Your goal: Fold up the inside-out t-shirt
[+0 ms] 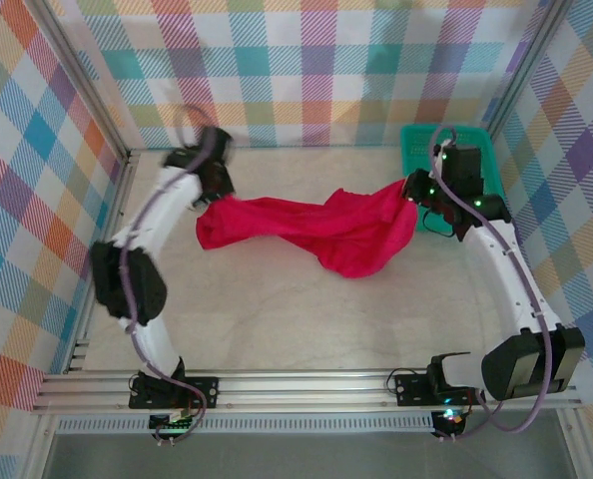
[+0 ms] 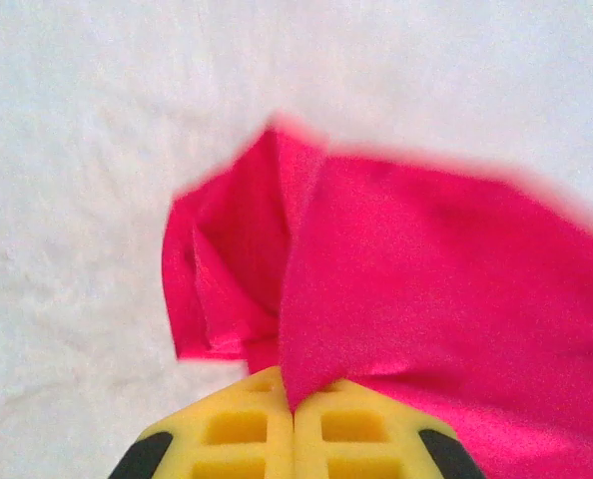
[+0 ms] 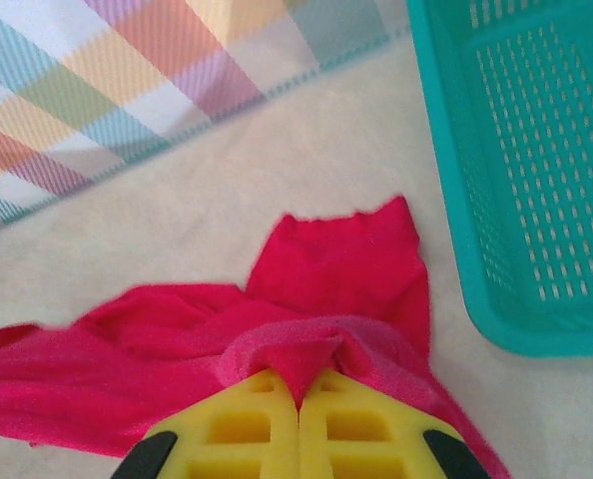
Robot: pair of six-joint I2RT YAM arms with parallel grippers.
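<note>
Pale table (image 1: 277, 319) underneath. Red t-shirt (image 1: 316, 228) bunched up, stretched across the middle. Teal basket (image 1: 421, 150) far right, just beside it. Left gripper (image 2: 295, 391) pinching one end tight, right gripper (image 3: 298, 391) pinching the other.

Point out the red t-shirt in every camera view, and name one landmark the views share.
Top external: the red t-shirt stretches across the middle of the table.
Left wrist: centre and right, pinched in the shut left tool at the bottom edge.
Right wrist: lower left and centre, pinched in the shut right tool, beside the teal basket.
Shared landmark: the pale table surface.
</note>
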